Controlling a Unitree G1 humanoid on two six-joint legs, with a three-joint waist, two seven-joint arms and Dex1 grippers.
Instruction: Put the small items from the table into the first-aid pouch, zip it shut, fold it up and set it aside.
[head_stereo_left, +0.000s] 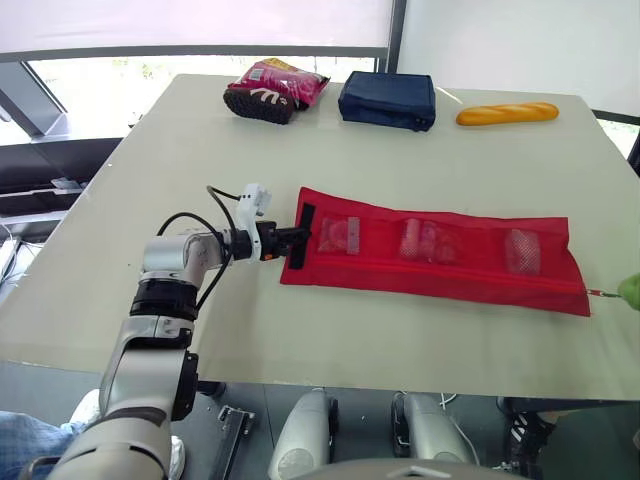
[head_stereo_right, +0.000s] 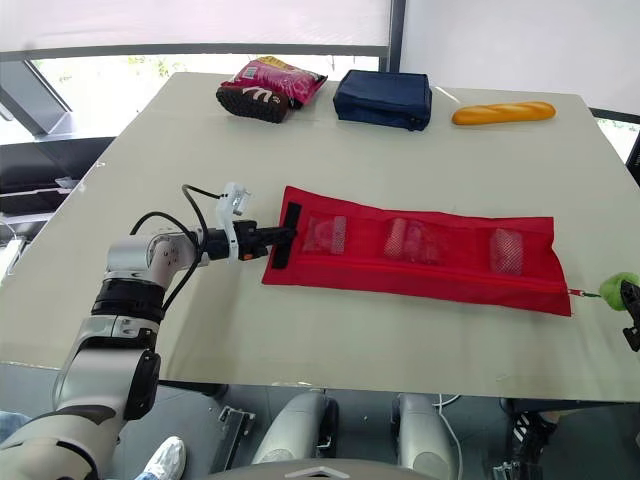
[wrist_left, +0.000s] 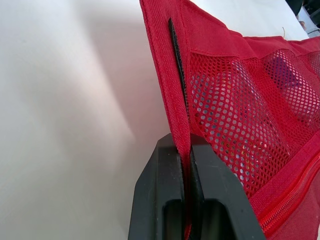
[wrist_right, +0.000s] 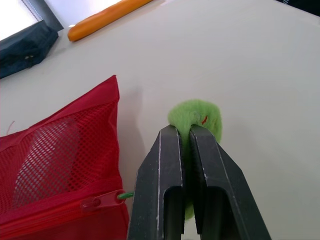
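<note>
The red first-aid pouch lies unfolded flat across the table, its three mesh pockets each holding small wrapped items. My left gripper is shut on the pouch's left end by the black strip. At the pouch's right end, my right gripper is shut on the green fuzzy zipper pull, tied by a short green cord to the red zipper slider. The slider sits at the right end of the zipper line.
At the far edge of the table sit a pink snack bag on a dark item, a navy pouch and a bread loaf. The table's front edge runs close below the pouch.
</note>
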